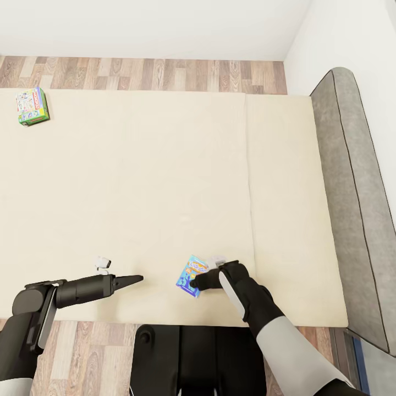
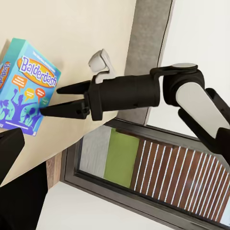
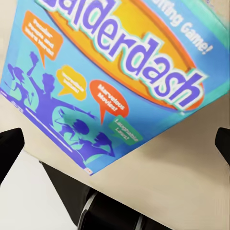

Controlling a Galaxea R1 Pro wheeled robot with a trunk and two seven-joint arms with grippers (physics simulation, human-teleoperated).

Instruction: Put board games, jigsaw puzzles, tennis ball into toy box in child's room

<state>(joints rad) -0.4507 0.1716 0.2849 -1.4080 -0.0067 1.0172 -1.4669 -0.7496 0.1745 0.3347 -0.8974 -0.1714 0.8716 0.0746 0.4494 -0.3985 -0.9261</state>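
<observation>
On the beige bed [image 1: 165,181], the small blue Balderdash box [image 1: 191,275] lies near the mattress's near edge, at about 6 o'clock in the head view. The right gripper [image 2: 50,99] hovers over it with fingers spread wide, holding nothing. The green-edged Monopoly box [image 1: 32,106] sits far off at 10 o'clock, while the left gripper [image 1: 137,279], at 7 o'clock, is wide open and empty.

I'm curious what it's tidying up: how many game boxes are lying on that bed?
2. A blue Balderdash box lies near the bed's front edge, right by the robot's right hand. A green-edged Monopoly box sits at the far left corner. Nothing seems hidden.
</observation>
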